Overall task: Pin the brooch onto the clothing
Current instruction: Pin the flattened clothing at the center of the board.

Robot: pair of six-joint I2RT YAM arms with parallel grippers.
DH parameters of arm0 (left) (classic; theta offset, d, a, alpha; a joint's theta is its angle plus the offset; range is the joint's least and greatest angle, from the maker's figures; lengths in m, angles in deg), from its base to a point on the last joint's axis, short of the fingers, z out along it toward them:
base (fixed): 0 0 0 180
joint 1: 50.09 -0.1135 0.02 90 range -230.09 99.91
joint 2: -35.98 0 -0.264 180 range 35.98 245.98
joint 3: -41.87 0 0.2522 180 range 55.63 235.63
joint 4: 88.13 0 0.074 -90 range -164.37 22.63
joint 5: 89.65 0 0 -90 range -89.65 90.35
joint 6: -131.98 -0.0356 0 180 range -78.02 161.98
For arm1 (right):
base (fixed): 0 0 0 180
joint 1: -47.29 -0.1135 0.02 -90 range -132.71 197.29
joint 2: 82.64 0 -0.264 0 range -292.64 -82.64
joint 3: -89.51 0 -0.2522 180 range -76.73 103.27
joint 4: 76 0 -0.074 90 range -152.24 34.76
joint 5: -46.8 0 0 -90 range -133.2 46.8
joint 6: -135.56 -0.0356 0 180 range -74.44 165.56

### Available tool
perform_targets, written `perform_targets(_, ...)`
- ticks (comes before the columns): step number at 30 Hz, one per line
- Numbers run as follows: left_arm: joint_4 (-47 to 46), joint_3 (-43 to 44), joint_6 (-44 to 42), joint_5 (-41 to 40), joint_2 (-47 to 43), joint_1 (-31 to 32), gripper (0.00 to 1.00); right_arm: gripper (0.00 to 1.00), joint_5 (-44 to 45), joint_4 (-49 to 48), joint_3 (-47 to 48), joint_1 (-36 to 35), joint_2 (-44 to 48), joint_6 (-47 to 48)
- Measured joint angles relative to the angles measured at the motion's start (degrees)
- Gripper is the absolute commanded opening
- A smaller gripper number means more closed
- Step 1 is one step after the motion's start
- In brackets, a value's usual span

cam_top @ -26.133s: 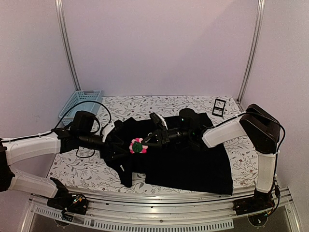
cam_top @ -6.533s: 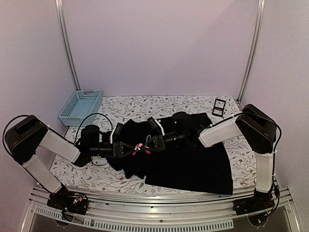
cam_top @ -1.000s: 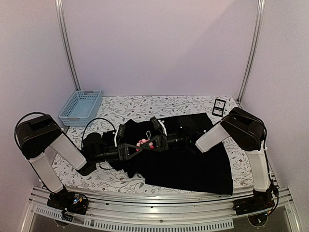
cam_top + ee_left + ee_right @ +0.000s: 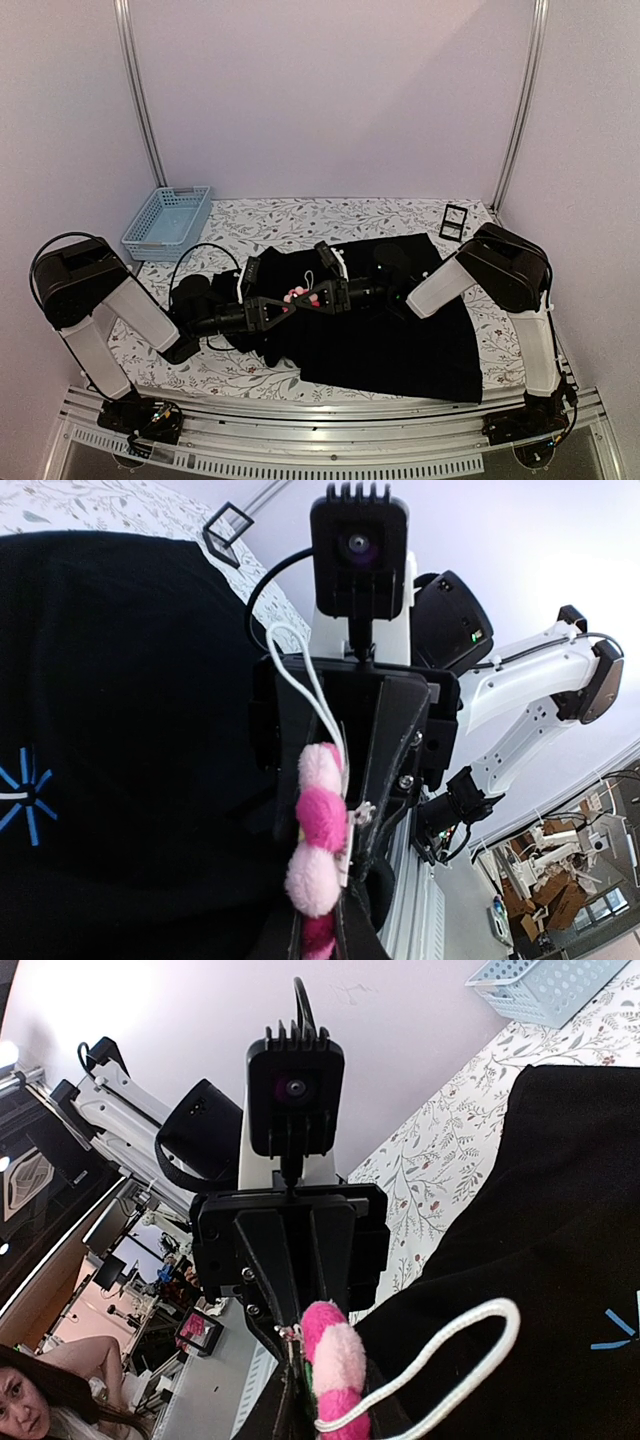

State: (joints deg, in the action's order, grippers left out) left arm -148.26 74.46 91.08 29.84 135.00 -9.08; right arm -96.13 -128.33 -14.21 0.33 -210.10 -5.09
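The clothing [image 4: 400,340] is a black shirt spread on the table, also visible in both wrist views [image 4: 120,680] [image 4: 560,1260]. The brooch [image 4: 298,296], with fluffy pink petals, hangs just above the shirt's left part, where the two grippers meet tip to tip. My left gripper [image 4: 290,303] comes in from the left and is shut on the brooch [image 4: 320,820], whose lower petals sit between its fingers. From the right, my right gripper [image 4: 308,297] is slightly open around the same brooch [image 4: 335,1370]. A small metal pin part shows at the brooch's back.
A light-blue emblem [image 4: 22,798] marks the shirt near the grippers. A white cord loop [image 4: 480,1330] hangs from the right gripper beside the brooch. A blue basket [image 4: 168,220] stands at the back left and a small black stand [image 4: 453,221] at the back right.
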Motion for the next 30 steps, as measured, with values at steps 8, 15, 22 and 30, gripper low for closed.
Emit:
perform_targets(8,-0.02,0.0,-0.02,-0.2,0.0,0.0,0.0,0.27,0.5,0.0,-0.46,0.2,0.0,-0.09)
perform_targets(15,-0.07,0.0,-0.02,-0.15,0.0,0.02,0.0,0.33,0.61,-0.11,-0.85,0.28,0.0,-0.11)
perform_targets(22,-0.42,0.0,-0.02,-0.22,0.0,0.13,0.0,0.43,0.48,-1.18,-1.81,0.52,0.11,-0.24)
perform_targets(30,-0.57,0.0,-1.42,-0.24,-0.13,0.46,0.0,0.46,0.11,-0.66,-2.62,0.61,1.27,0.61)
